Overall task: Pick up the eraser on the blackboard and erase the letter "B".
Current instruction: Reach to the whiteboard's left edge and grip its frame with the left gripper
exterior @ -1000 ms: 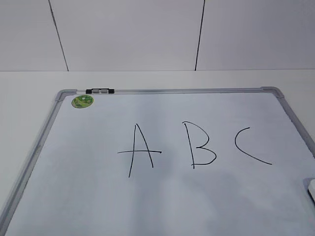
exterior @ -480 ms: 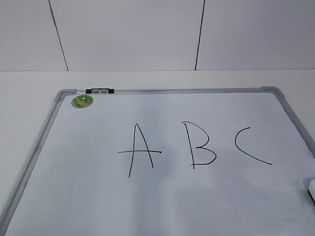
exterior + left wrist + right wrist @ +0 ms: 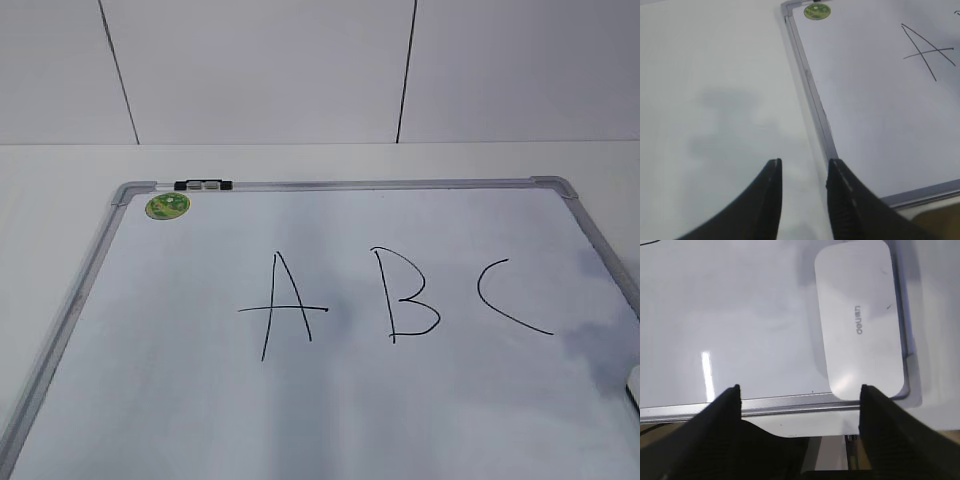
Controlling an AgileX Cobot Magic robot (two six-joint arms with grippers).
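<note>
The blackboard (image 3: 150,350) lies flat on the table, with the letter "B" (image 3: 391,300) drawn in black at its middle. The eraser (image 3: 860,320), white with small grey print, lies on the board's near right corner. In the exterior view only its edge (image 3: 634,385) shows, at the right border. My right gripper (image 3: 800,390) is wide open and empty above the board's near frame, with the eraser just ahead and to the right. My left gripper (image 3: 803,167) is open and empty over the table, beside the board's left frame (image 3: 812,95). Neither gripper shows in the exterior view.
A black "A" (image 3: 285,310) and a "C" (image 3: 482,292) flank the B. A round green sticker (image 3: 168,206) and a small black-and-clear clip (image 3: 203,185) are at the board's far left corner. White table surrounds the board, with a white wall behind.
A dark shadow has spread over the board's right part near the eraser. The letters and the board have not moved.
</note>
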